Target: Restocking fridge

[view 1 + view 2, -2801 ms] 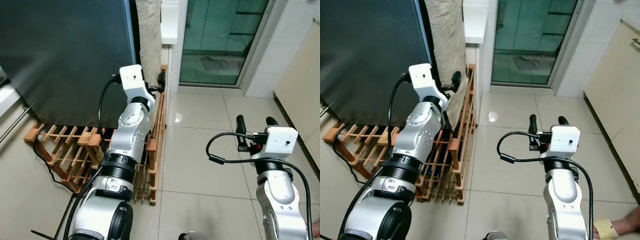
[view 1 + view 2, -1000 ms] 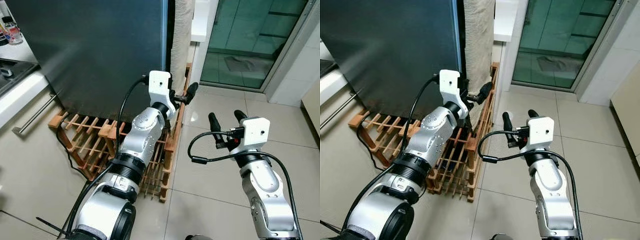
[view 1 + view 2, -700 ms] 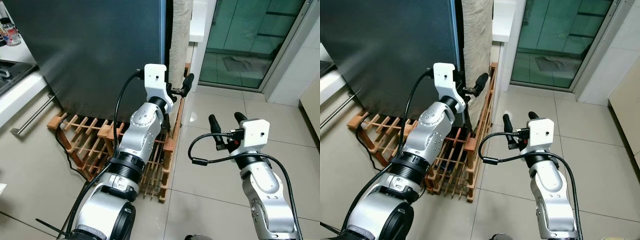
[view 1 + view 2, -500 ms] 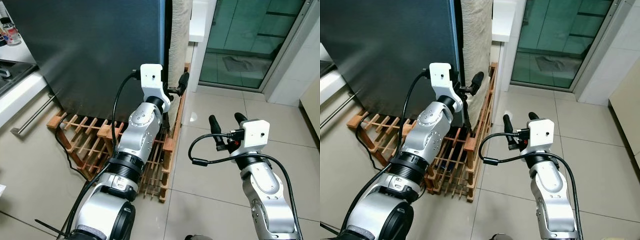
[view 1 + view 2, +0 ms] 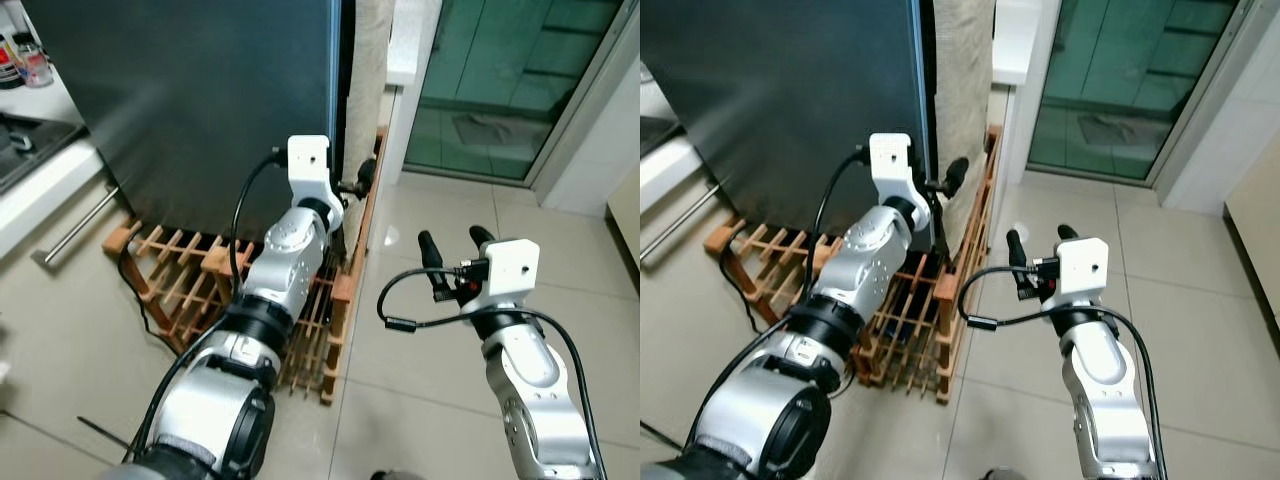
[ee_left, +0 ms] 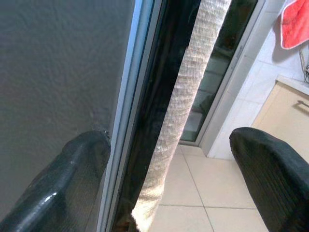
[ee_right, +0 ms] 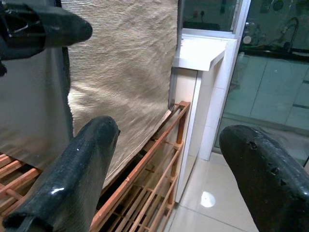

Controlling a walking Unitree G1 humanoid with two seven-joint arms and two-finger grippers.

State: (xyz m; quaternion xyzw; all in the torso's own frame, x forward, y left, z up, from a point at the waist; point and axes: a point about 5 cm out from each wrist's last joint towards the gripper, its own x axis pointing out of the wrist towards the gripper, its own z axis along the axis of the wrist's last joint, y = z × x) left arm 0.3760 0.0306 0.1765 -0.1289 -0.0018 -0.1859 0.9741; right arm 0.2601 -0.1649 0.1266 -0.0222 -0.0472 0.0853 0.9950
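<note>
Fridge fills the upper left of the frame, a big dark box with its door shut. It stands on a wooden rack made of thin slats, which sits on the pale tiled floor. A beige woven cloth hangs down along the fridge's right side, at the top middle of the frame.

Left gripper is up near the middle of the frame, right at the fridge's front right edge. Its two fingers are spread apart. In the left wrist view, one finger is against the dark door, and the other sits well off on the far side of the cloth, so the door edge and the cloth lie between them.

Right gripper hangs over the floor in the lower right of the frame, near the rack but apart from it. Its fingers are spread wide too, and it holds nothing.

A green glass door is at the upper right. A white surface with a metal bar handle pokes in at the left edge.
</note>
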